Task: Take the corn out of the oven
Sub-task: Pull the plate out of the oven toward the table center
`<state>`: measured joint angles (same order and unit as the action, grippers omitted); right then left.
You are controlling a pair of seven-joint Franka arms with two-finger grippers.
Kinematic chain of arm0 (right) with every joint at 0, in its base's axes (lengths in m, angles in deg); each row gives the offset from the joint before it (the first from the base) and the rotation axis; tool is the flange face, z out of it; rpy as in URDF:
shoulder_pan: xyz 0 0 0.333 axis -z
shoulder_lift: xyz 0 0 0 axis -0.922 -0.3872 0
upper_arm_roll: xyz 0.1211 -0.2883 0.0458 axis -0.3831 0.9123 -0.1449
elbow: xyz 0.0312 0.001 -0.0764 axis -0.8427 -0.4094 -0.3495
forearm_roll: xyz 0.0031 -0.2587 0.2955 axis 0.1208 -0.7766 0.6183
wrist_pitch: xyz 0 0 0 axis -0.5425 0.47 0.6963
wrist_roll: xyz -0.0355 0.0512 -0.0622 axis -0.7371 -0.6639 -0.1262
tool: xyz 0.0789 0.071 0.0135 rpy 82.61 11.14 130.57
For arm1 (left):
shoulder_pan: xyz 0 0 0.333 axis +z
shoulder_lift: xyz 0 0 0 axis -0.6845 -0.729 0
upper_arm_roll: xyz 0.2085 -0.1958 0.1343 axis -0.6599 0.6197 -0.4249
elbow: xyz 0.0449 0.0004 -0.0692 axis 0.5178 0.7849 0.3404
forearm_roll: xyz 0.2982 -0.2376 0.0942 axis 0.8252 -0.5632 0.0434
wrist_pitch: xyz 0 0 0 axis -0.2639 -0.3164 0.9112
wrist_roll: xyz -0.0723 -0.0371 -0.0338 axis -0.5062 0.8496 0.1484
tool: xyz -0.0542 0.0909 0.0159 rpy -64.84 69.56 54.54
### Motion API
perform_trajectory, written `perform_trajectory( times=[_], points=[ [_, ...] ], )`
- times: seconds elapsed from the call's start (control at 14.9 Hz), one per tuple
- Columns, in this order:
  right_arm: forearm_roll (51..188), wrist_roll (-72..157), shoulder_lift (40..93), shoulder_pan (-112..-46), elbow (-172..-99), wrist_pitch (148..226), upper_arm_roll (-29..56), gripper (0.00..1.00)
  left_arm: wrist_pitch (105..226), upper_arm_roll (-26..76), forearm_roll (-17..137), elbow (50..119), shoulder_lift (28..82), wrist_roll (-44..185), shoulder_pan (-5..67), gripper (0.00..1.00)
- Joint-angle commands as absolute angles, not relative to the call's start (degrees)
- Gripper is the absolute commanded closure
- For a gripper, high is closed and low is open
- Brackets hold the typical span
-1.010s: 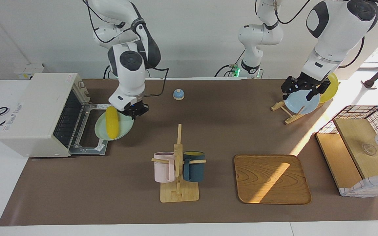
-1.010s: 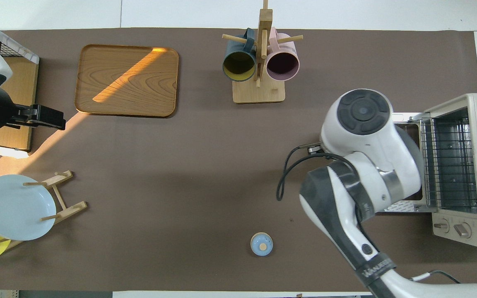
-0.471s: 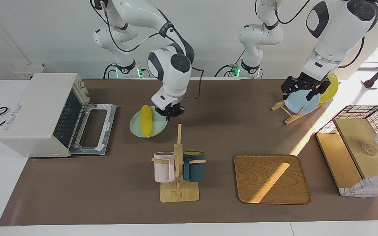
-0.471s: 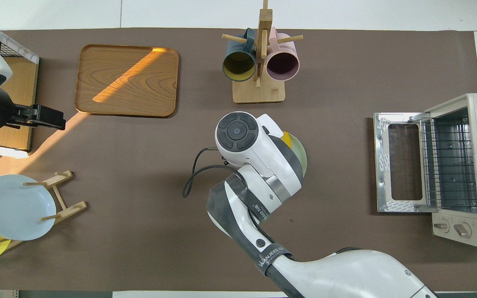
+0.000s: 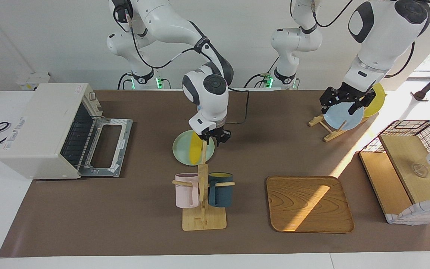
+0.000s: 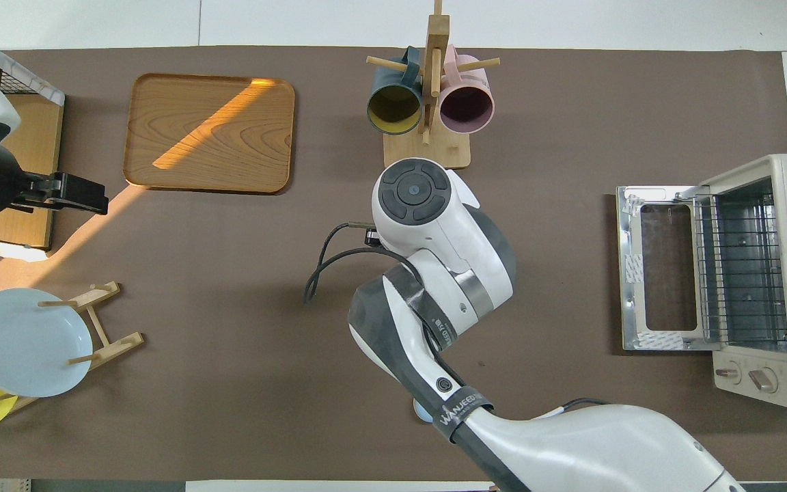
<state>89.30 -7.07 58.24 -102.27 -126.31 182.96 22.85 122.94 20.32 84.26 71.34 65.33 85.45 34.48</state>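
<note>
— Where had the corn (image 5: pixel 195 146) got to?

— We saw it lying on the pale green plate (image 5: pixel 183 152), which the right tool (image 5: pixel 215 137) had carried by its rim, fingers now part open at the edge, above the counter (image 5: pixel 125 209) just on the robots' side of the mug rack (image 5: pixel 202 186). A second earlier the plate had hung at the oven (image 5: pixel 47 129) door; half a second earlier it was partway along. So it had travelled well clear of the oven, toward the middle of the counter.

— And the oven itself?

— We found it unchanged: door (image 5: pixel 105 145) folded down, wire rack bare. From overhead the right arm covered plate and corn entirely.

— The left tool (image 5: pixel 342 102)?

— It waited over the blue plate (image 5: pixel 343 117) in the dish stand, where it had been all along; its fingers were fully open.
</note>
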Motion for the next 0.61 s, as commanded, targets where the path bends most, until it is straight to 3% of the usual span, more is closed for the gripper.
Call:
perform_trajectory(
  times=[0.0,0.07,0.27,0.54],
  points=[
    [85.01,1.3,59.77,-96.42,-127.22,178.35,22.62,0.92,123.75,20.68,85.36,72.2,66.26,84.46,33.53,0.0],
    [83.43,1.32,60.22,-95.36,-127.75,177.2,22.62,1.0,124.01,20.94,85.18,72.63,66.35,82.45,32.22,0.0],
    [81.39,1.85,63.2,-91.06,-135.11,177.36,22.62,1.0,124.54,21.03,84.57,74.65,67.05,75.6,24.16,0.0],
    [76.49,4.92,66.81,-84.29,-149.09,188.07,22.62,1.0,132.17,21.03,81.23,79.83,66.88,62.24,11.5,0.0]
  ],
)
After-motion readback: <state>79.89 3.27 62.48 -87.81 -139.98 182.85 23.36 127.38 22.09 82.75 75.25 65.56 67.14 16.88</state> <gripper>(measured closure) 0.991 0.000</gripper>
